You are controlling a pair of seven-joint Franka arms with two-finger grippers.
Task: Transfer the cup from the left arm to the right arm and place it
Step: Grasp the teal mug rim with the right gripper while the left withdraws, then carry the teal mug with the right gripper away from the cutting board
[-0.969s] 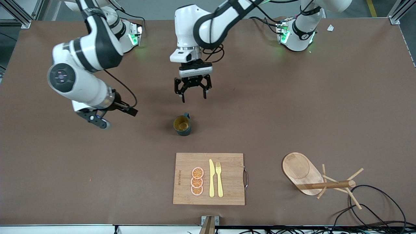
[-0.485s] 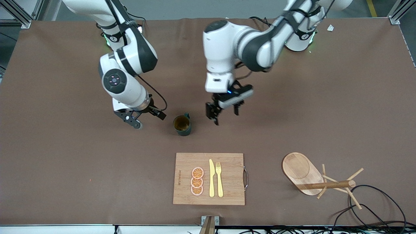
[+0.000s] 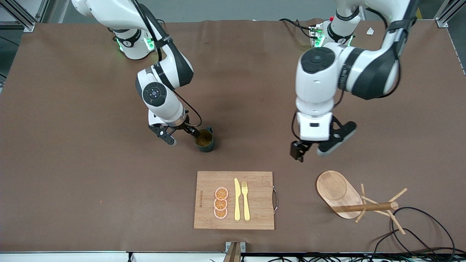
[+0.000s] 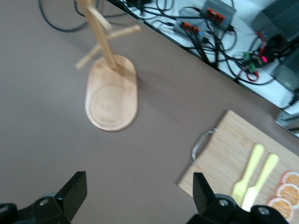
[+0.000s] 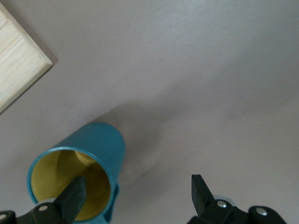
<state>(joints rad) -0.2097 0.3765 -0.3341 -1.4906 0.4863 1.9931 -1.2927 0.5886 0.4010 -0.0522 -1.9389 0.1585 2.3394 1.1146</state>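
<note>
Right gripper (image 3: 181, 135) is sitting low at the teal mug (image 3: 204, 140), jaws spread wide. One finger (image 5: 74, 198) is hanging over the mug's mouth in the right wrist view, the other finger (image 5: 202, 192) is standing clear over bare worktop (image 3: 72, 163). Nothing is clamped.

Teal mug is standing upright on the worktop, mid-table, yellow-brown inside showing, small handle (image 3: 209, 128) pointing toward the robots' bases. It is sitting farther from the front camera than the bamboo cutting board (image 3: 207, 182), apart from it.

Cutting board is lying near the front edge of the worktop, metal handle (image 3: 275, 198) on the side toward the left arm's end. On it: three orange slices (image 3: 220, 203) overlapping in a column, then a yellow knife (image 3: 237, 199) and a yellow fork (image 3: 245, 200) lying side by side, just beside each other.

Left gripper (image 3: 317, 145) is hanging in the air over bare worktop, between the cutting board and the wooden mug tree (image 3: 358, 202), jaws wide apart and holding nothing. Left wrist view is showing both fingers (image 4: 74, 189) spread, with the mug tree's oval base (image 4: 111, 95) and the board's corner below.

Mug tree is standing toward the left arm's end, pegs branching off its post. Black cables (image 3: 418, 233) are trailing at the worktop's front corner beside it.
</note>
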